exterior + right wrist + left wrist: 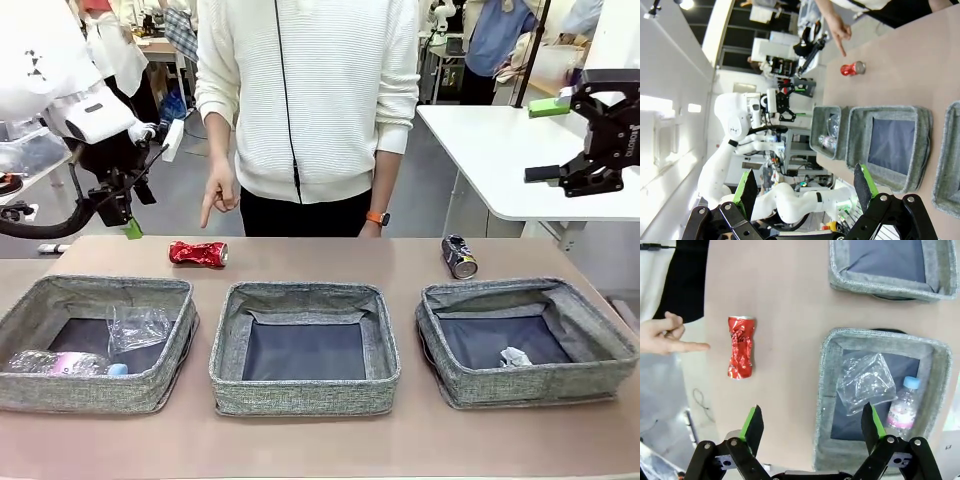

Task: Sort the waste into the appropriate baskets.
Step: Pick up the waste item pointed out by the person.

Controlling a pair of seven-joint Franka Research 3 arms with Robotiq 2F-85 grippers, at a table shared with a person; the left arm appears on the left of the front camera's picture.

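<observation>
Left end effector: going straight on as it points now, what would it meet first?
Probably the bare table, between the red can and the wall of the near basket; depth is unclear.

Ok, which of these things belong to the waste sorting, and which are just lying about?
Job: crushed red metal can; dark blue-black can; clear plastic bag; clear plastic bottle with pink label; crumpled white paper ball; left grey woven-fabric basket; middle basket; right basket.
Not part of it: white side table; orange wristband on the person's wrist.
</observation>
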